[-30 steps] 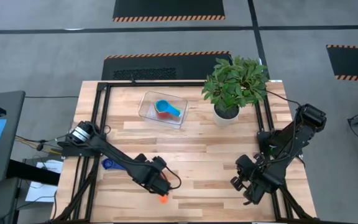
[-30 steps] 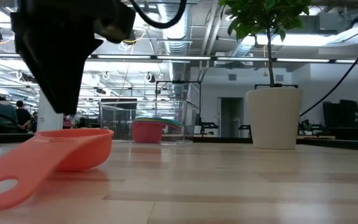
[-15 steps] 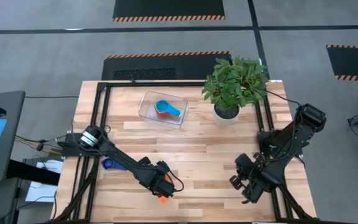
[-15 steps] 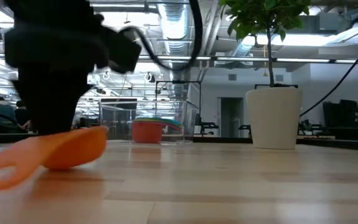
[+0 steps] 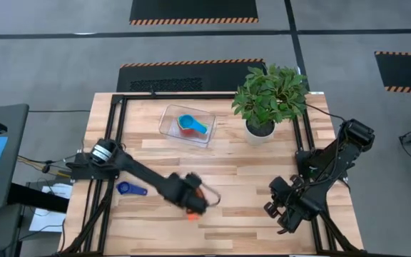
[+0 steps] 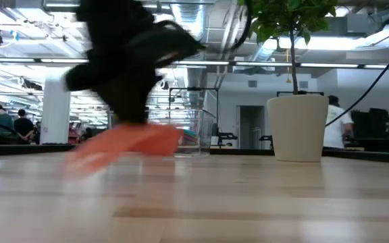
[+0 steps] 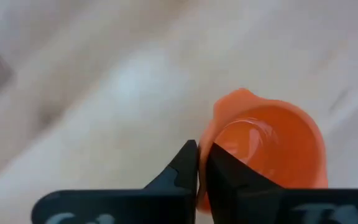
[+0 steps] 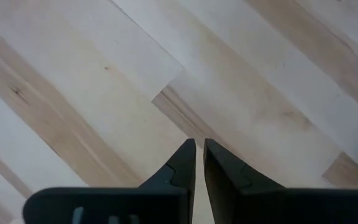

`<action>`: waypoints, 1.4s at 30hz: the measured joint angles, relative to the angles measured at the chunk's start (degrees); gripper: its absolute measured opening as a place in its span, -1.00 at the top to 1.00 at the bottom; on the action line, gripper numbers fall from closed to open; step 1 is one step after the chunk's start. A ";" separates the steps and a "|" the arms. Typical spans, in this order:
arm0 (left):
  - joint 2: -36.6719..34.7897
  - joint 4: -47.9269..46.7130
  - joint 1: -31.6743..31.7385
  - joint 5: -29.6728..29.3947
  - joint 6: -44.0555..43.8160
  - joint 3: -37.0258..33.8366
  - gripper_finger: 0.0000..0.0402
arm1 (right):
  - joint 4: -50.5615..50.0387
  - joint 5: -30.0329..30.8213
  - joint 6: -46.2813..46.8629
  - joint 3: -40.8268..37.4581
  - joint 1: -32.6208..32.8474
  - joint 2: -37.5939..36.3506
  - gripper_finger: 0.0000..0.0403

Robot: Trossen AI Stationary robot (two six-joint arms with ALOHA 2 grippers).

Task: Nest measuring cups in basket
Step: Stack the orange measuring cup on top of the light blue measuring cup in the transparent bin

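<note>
An orange measuring cup (image 7: 272,149) hangs just above the table's near middle, and my left gripper (image 5: 191,203) is shut on it. In the low view the cup (image 6: 137,143) shows blurred under the dark gripper. A blue cup (image 5: 130,189) lies on the table to the left of it. The clear basket (image 5: 168,128) stands at the far middle with a light blue cup (image 5: 193,123) and others nested in it. My right gripper (image 5: 280,210) hovers slightly open over bare wood near the right front. My left gripper pinches the orange cup's side wall at the rim (image 7: 219,127), one finger inside the bowl and one outside. The fingers come from above, pointing down. The cup is lifted clear of the table and hangs tilted, its handle (image 6: 90,156) lower than the bowl.
A white pot with a green plant (image 5: 270,96) stands at the far right, beside the basket. Black frame rails (image 5: 113,150) run along the table's left and right sides. Bare wood lies between the lifted cup and the basket.
The orange cup lay on the table near the front edge. My left gripper has come down on it, taken hold and lifted it clear, then swung up and toward the table's right and far side. The cup now hangs tilted.
</note>
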 joint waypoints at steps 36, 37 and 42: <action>-14.11 -9.95 37.93 -3.41 -24.92 0.10 1.00 | -3.40 4.79 -0.25 -0.04 0.00 0.00 0.72; -13.66 -9.54 37.88 -3.35 -25.60 0.10 1.00 | -3.45 4.76 -0.26 -0.04 0.00 0.01 0.72; -11.18 -10.31 37.87 -2.46 -25.83 0.11 1.00 | -3.55 4.71 -0.25 0.00 0.11 0.02 0.72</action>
